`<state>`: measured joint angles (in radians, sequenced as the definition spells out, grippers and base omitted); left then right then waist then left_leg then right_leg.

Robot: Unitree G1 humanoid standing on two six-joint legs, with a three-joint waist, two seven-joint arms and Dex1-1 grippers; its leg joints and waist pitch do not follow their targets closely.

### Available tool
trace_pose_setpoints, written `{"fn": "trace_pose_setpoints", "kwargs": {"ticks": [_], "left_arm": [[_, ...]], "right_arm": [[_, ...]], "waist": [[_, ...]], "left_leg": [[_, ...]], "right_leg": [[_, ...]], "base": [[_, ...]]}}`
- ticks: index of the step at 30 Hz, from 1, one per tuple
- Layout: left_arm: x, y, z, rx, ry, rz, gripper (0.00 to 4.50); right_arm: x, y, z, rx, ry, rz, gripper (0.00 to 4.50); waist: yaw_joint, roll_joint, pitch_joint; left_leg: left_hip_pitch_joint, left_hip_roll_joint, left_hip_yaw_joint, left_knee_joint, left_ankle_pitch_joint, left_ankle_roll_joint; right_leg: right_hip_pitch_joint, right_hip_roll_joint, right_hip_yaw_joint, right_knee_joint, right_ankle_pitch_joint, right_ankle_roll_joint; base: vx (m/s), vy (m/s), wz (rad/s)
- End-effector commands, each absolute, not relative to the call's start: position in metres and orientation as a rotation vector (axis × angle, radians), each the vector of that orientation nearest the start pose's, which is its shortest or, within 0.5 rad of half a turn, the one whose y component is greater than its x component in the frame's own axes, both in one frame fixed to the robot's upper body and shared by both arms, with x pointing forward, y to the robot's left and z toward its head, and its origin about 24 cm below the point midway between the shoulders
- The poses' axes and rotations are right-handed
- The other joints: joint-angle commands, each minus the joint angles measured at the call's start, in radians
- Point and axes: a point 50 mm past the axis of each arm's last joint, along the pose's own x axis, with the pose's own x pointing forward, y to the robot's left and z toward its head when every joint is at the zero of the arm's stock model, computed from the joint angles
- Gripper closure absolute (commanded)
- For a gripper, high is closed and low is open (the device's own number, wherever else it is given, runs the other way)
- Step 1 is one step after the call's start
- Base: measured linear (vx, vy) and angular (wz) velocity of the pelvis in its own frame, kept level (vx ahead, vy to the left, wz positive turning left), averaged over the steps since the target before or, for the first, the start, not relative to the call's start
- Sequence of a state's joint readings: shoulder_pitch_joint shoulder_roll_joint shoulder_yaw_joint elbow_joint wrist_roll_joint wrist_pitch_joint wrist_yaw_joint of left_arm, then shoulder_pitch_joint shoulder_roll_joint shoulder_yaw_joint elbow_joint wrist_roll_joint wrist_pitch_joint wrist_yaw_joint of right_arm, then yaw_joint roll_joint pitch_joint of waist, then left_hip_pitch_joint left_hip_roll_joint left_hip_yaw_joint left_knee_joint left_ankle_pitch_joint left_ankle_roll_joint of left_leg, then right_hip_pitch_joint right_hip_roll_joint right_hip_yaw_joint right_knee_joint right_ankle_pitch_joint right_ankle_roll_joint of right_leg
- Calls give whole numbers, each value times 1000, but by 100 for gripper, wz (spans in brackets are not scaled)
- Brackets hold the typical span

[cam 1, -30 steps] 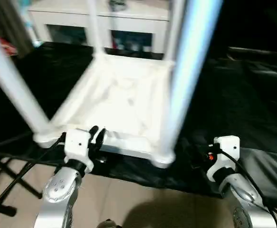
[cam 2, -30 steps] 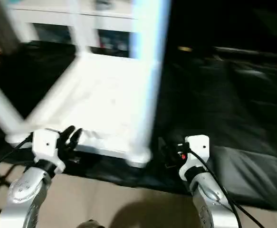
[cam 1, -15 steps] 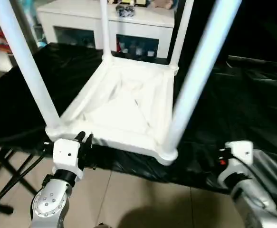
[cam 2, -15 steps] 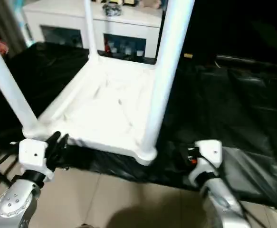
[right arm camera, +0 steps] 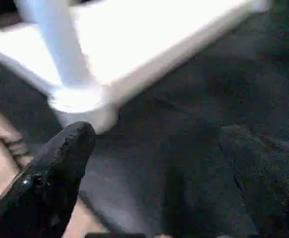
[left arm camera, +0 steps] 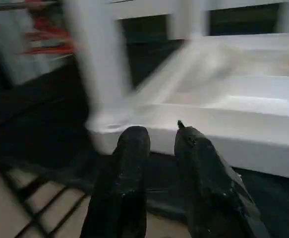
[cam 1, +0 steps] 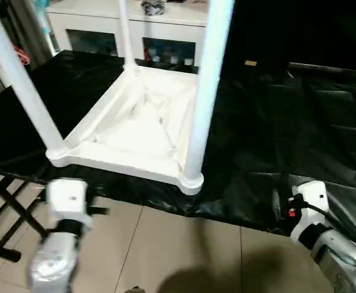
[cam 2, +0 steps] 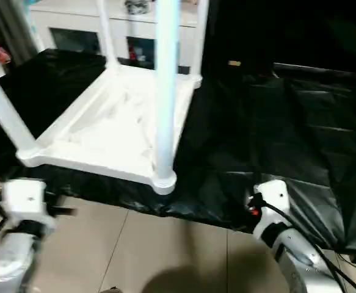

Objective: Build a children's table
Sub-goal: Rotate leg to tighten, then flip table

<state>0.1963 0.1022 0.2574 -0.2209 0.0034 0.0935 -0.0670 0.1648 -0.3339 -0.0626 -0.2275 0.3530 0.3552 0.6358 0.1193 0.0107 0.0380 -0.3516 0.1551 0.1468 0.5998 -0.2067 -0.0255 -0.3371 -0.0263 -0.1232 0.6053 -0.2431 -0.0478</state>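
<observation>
White plastic children's table (cam 1: 138, 131) lay upside down on black sheeting (cam 1: 275, 140), legs up, just beyond both grippers. Left gripper (left arm camera: 156, 144) held its fingers narrowly apart, empty; right gripper (right arm camera: 159, 163) was spread wide near a corner socket (right arm camera: 77, 101).

The left gripper (left arm camera: 156, 136) is pulling back from the near edge of the upturned white plastic children's table (cam 1: 135, 131), now hanging over the beige tiled floor (cam 1: 165, 244). The right gripper (right arm camera: 154, 148) is also drawing back, away from the table's near corner.

The table (cam 1: 138, 131) lies upside down, legs (cam 1: 205, 91) up, at the near-left corner of the black-covered tabletop (cam 1: 287, 140).
</observation>
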Motion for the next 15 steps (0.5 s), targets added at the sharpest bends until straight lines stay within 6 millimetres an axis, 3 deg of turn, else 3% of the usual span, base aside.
{"fn": "trace_pose_setpoints", "kwargs": {"ticks": [1, 3, 5, 7, 8, 10, 11, 12, 15], "left_arm": [[206, 237, 55, 126, 40, 243, 300], [207, 241, 57, 121, 32, 249, 294], [209, 244, 58, 125, 32, 257, 267], [215, 249, 59, 130, 32, 258, 255], [221, 255, 59, 127, 32, 254, 255], [229, 264, 60, 131, 34, 248, 228], [235, 268, 60, 125, 36, 230, 218], [235, 268, 60, 125, 36, 230, 215], [250, 277, 62, 133, 50, 181, 183]], "right_arm": [[207, -183, 47, 109, 255, 669, 0], [209, -173, 50, 110, 238, 759, 0], [212, -171, 51, 106, 230, 770, 0], [220, -166, 53, 98, 211, 788, 0], [227, -160, 54, 95, 195, 809, 0], [235, -154, 55, 84, 180, 823, 0], [241, -150, 56, 73, 169, 820, 0], [241, -150, 56, 73, 169, 820, 0], [256, -141, 57, 61, 139, 791, 0]], "waist": [[3, 0, -20], [3, 4, -28], [5, 5, -33], [5, 2, -35], [6, 2, -34], [7, 1, -32], [6, -7, -30], [7, -2, -33], [8, -3, -36]], "left_leg": [[4, 101, -51, -86, -331, 43], [6, 116, -58, -93, -312, 35], [3, 119, -55, -93, -261, 37], [1, 115, -50, -91, -231, 41], [-1, 106, -45, -88, -219, 47], [-1, 104, -44, -87, -220, 45], [2, 101, -41, -86, -217, 44], [3, 99, -42, -86, -211, 36], [8, 106, -44, -90, -201, 24]], "right_leg": [[13, -152, 84, -127, -398, -10], [17, -152, 90, -114, -283, -44], [20, -155, 95, -99, -165, -75], [23, -157, 97, -90, -104, -95], [21, -158, 96, -91, -102, -95], [23, -162, 96, -95, -146, -89], [20, -160, 95, -98, -181, -82], [20, -161, 96, -97, -201, -79], [17, -159, 95, -89, -175, -86]], "base": [[0, 0, 0], [0, 0, 0], [0, 0, 0], [0, 0, 0], [0, 0, 0], [0, 0, 0], [0, 0, 0], [0, 0, 0], [0, 0, 0]]}}
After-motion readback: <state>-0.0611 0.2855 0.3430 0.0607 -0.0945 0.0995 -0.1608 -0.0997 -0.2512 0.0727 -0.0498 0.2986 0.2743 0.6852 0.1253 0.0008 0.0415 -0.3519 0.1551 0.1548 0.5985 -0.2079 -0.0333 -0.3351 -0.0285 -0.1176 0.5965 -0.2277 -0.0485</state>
